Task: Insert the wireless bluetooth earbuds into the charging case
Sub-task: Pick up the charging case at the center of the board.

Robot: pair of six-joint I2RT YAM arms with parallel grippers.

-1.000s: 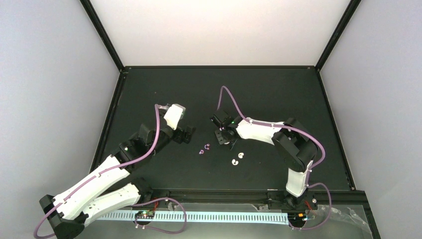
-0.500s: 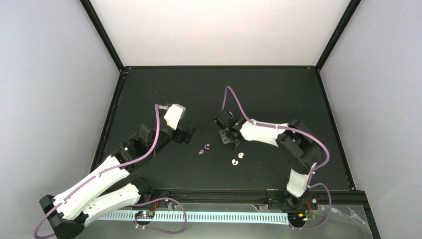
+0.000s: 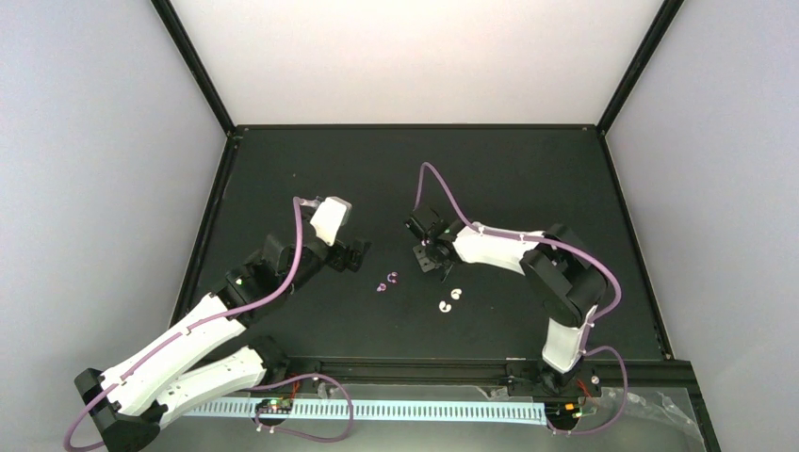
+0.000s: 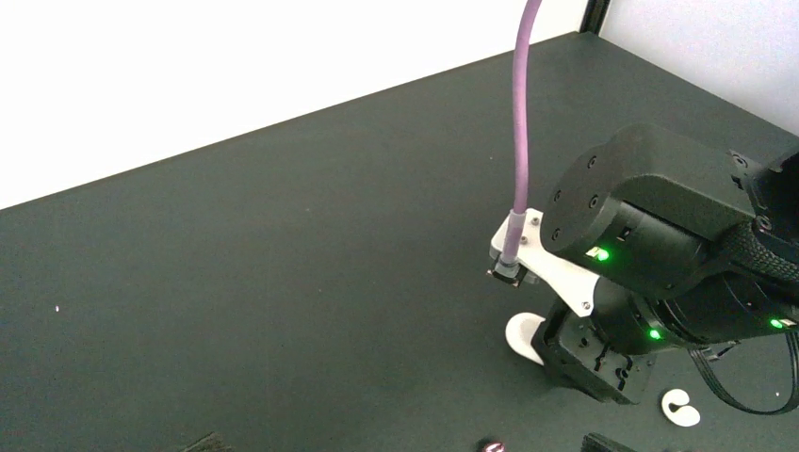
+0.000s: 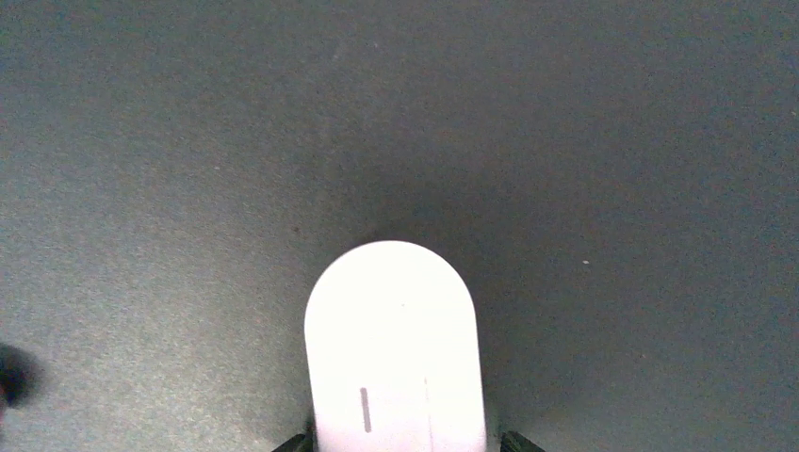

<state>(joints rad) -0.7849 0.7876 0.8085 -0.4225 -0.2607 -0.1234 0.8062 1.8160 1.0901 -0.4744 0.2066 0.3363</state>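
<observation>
The charging case [image 5: 394, 348] is a closed glossy white pill lying flat on the black table. My right gripper [image 5: 403, 443] is shut on its near end, a finger on each side. In the left wrist view the case's white end [image 4: 524, 336] sticks out from under that gripper. In the top view my right gripper [image 3: 430, 260] hides most of the case. Two white earbuds [image 3: 456, 294] [image 3: 444, 306] lie on the table just in front of it, and one shows in the left wrist view [image 4: 680, 407]. My left gripper [image 3: 353, 254] is open and empty, left of the case.
Two small purple-and-dark bits [image 3: 394, 277] [image 3: 382, 287] lie between the grippers; one shows in the left wrist view [image 4: 490, 445]. The black table [image 3: 509, 179] is walled by a black frame and white panels.
My right wrist has turned and shifted slightly to the right while keeping its hold on the case. The left arm and the earbuds have not moved.
</observation>
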